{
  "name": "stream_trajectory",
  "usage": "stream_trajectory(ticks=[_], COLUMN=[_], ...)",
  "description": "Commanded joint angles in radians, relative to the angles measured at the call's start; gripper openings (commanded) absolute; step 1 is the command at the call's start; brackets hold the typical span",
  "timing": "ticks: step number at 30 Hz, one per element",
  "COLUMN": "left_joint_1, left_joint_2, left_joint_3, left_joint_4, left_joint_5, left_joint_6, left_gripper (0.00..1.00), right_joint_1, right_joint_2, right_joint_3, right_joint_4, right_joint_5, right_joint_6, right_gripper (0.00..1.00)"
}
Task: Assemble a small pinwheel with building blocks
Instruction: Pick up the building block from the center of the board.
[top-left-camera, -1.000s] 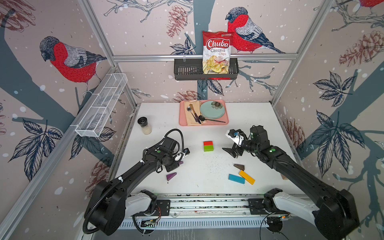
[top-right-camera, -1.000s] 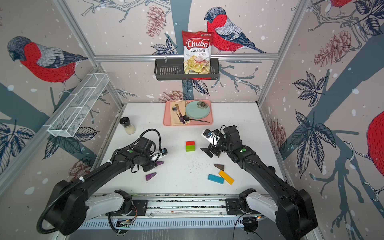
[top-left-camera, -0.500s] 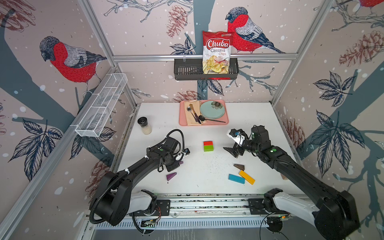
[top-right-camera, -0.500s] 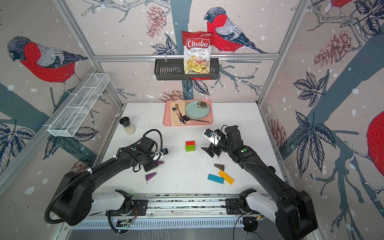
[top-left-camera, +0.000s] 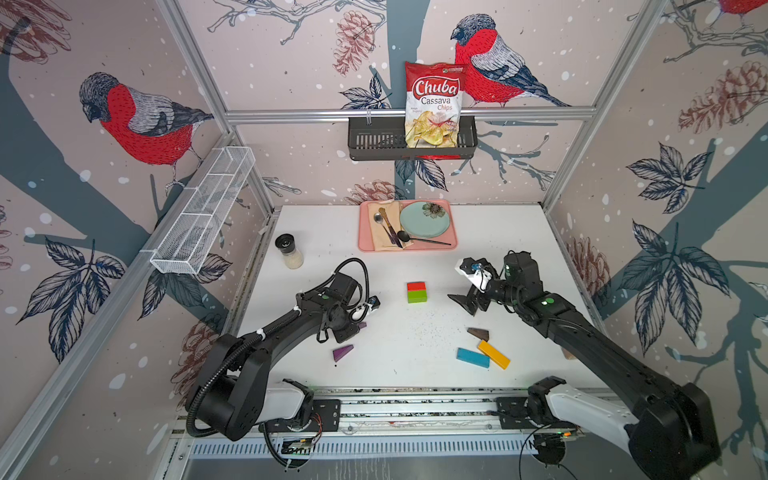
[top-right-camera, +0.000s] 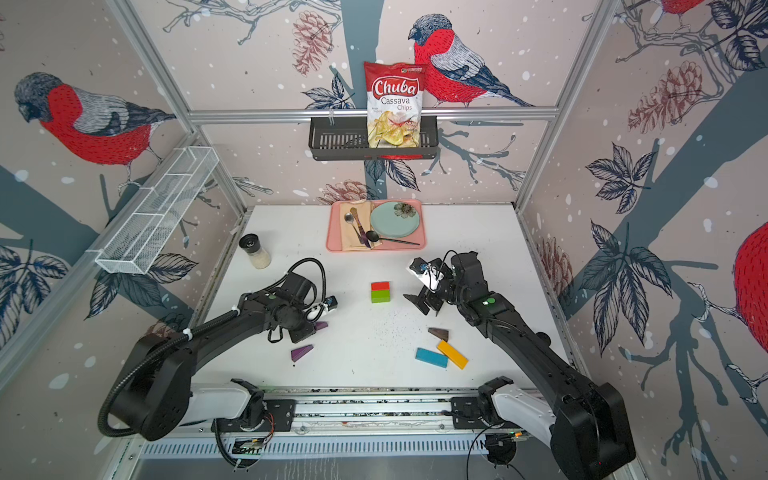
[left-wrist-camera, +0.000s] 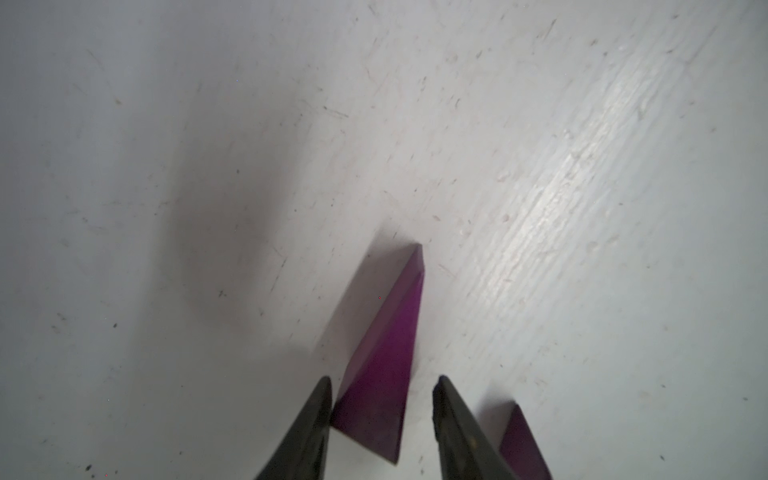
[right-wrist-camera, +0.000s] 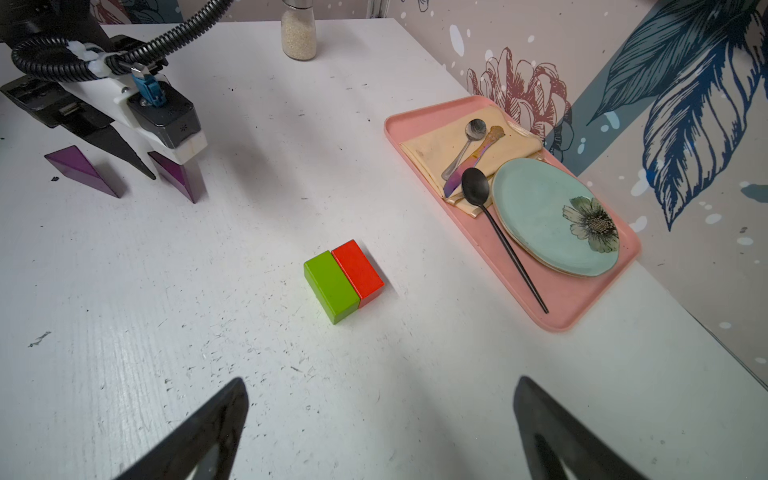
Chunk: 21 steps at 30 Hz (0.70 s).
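The left gripper (left-wrist-camera: 382, 379) had narrowed astride a purple wedge (left-wrist-camera: 386, 353), mostly hiding it left of centre in both top views; the right gripper (right-wrist-camera: 380, 379) gaped wide.

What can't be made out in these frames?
- Purple triangular wooden wedge: top views, mostly hidden under the left claw.
- Second purple wedge: left wrist view, cut by the frame edge.
- Glass spice jar: right wrist view, lid cut off.

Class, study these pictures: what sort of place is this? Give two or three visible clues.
Probably a robot test cell dressed up as a home dining corner. Clues: the left arm and right arm mounted by a white table, the bare aluminium frame holding bird wallpaper, and a set pink tray.
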Motion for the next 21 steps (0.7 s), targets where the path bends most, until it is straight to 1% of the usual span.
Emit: stream_trajectory(ticks=[1,11,15,17,21], left_joint_1=[0.002,0.004,0.004,0.004,0.004], left_joint_2=[0.004,0.016,0.024,0.031,0.057], left_joint_3=[0.003,0.003,0.005,0.009,0.045], left_joint_4=[0.005,0.001,0.004,0.002,-0.008], left_joint_5=[0.026,0.033,0.047,0.055,0.065], left_joint_6=[-0.001,-0.009,-0.011,-0.008,0.013], left_gripper=[0.4,0.31,0.24,0.2,0.17], right_joint_1=[-0.003,-0.014,-0.02,-0.032,-0.073], right_joint_2=[-0.003,0.005,0.006,-0.002,-0.009], right_joint_3=[0.002,0.005,0.007,-0.004,-0.016], right_joint_4=[0.0,0.001,-0.001,0.008,0.006], right_joint_5=[-0.005,-0.012,-0.017,-0.027,-0.065], right_joint_6=[-0.01,-0.016,-0.019,-0.013,-0.017], right_gripper=[0.99,0.99,0.99,0.98,0.98])
